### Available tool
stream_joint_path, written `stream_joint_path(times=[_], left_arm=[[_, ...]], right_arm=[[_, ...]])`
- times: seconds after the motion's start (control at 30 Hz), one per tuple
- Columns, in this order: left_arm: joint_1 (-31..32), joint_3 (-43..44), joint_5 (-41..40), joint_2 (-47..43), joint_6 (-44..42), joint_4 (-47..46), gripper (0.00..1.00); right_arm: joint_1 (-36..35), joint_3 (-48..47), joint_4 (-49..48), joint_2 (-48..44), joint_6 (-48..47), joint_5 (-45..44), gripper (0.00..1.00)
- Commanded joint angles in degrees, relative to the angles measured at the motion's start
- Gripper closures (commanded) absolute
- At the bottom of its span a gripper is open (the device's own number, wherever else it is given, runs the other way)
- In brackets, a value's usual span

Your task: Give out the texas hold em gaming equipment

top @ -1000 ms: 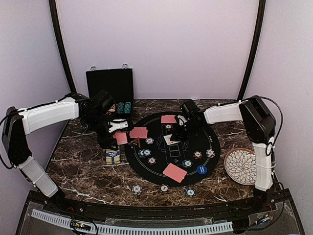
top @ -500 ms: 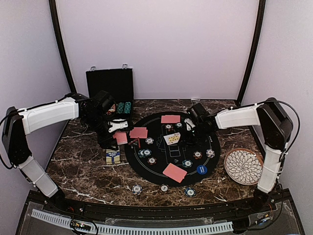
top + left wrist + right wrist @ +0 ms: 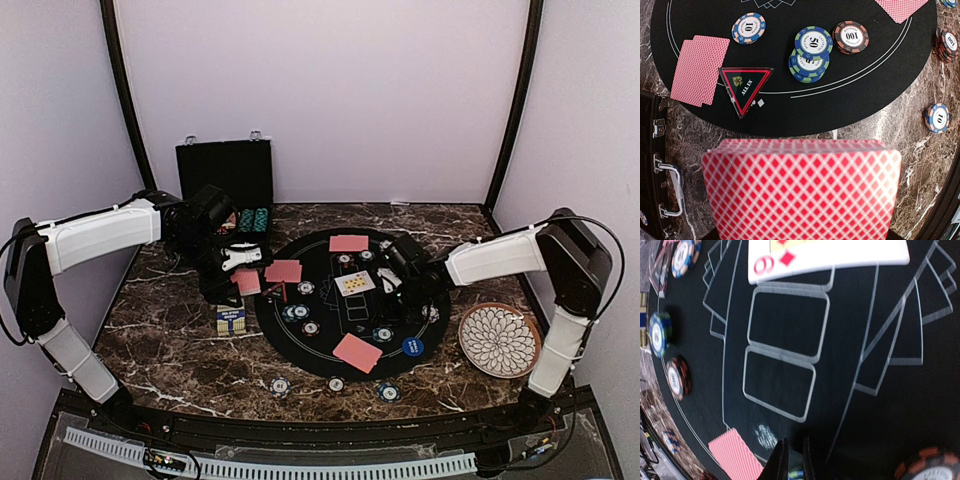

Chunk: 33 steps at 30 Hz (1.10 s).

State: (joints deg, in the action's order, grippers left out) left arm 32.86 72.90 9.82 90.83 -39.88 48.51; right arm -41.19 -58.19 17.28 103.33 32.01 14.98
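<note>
Right gripper [image 3: 793, 462] has drawn back rightward over the mat [image 3: 290, 340], fingers almost clenched, empty, face-up card [image 3: 354, 283] left mid-mat. Left gripper [image 3: 238, 262] grasps the deck [image 3: 800, 190] at the mat's left edge, its fingers hidden.

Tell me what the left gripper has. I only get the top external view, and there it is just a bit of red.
Observer: The left gripper is clamped on a thick deck of red-backed playing cards, many cards stacked, backs toward the wrist camera.
Operator: Read me the triangle token.
Observer: The triangle token says ALL IN. It lies on the round black mat, next to two overlapping face-down cards.
Operator: Now identify the face-up card.
Observer: The face-up card shows a red diamond and a red digit, a six or a nine. I cannot tell which way up the card lies.
</note>
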Motion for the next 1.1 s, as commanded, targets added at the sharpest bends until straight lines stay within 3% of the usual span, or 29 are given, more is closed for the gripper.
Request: stream_joint_path(times=[0.0, 0.23, 0.6, 1.07], left_arm=[[0.04, -0.28, 0.83, -2.49, -0.25, 1.1, 1.0], [0.09, -0.6, 0.87, -2.49, -0.22, 0.9, 1.0], [0.08, -0.22, 0.84, -2.72, -0.11, 1.23, 1.0], [0.1, 0.31, 0.85, -2.56, -0.37, 1.65, 1.0]], right_arm=[[-1.07, 4.68, 3.22, -3.2, 1.36, -0.59, 0.87], [-1.53, 4.7, 3.98, -5.28, 2.19, 0.58, 0.87], [4.94, -10.29, 9.85, -0.21, -2.49, -1.73, 0.79], [8.76, -3.98, 8.36, 1.5, -4.37, -5.02, 0.84]])
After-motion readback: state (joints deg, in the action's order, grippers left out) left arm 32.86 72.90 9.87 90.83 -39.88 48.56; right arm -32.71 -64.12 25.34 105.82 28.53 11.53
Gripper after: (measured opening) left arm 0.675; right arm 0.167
